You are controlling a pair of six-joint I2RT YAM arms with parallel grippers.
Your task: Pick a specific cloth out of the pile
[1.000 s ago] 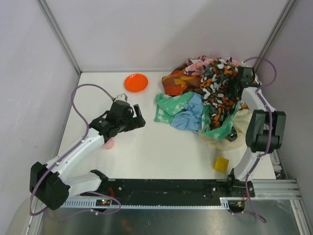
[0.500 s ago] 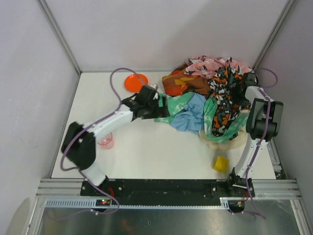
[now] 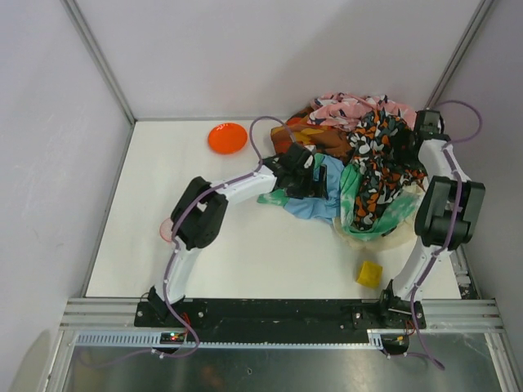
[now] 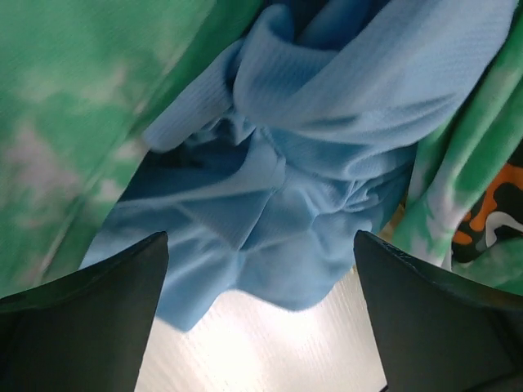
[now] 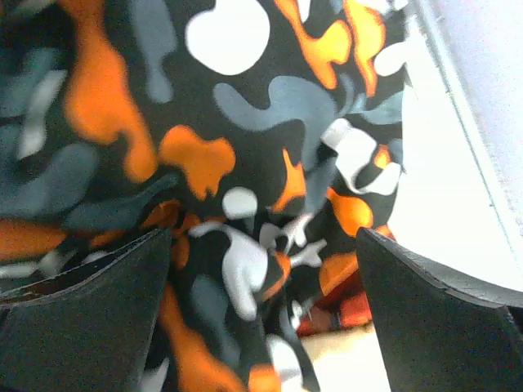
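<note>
Left arm has swung across from the left side of the table [image 3: 245,253], where it hung by the pink cup [image 3: 166,231] a second ago, and now reaches into the middle of the frame; right arm has drawn a little toward the upper right corner, the black blotched cloth [image 3: 377,159] shifting with it. Overhead view: left gripper [image 3: 320,178] sits over the sky-blue cloth [image 3: 315,207], which lies at the left edge of the pile [image 3: 351,110], centre-right of the frame, partly tucked against the mint-green cloth [image 3: 347,192]. Right gripper [image 3: 411,139] is over the right flank of the heap, above the black blotched fabric. Orange disc [image 3: 227,137] lies upper left of centre, well apart from the fabrics; yellow block [image 3: 369,273] sits lower right, near the pile's near edge. Left wrist view: both dark fingers [image 4: 82,318] show at the lower corners, spread wide, nothing pinched between them. Sky-blue cloth [image 4: 327,106] fills the centre and upper right in soft folds, just beyond the tips; whether the tips touch it, cannot tell. Mint-green cloth [image 4: 73,98] runs down the left side and again at the right edge, bare table [image 4: 270,351] at bottom centre. Right wrist view: fingers [image 5: 82,318] likewise set wide apart at the lower corners, gripping nothing visible. Black blotched cloth [image 5: 204,122] covers nearly the whole frame, with a strip of white table [image 5: 433,188] along the right side.
</note>
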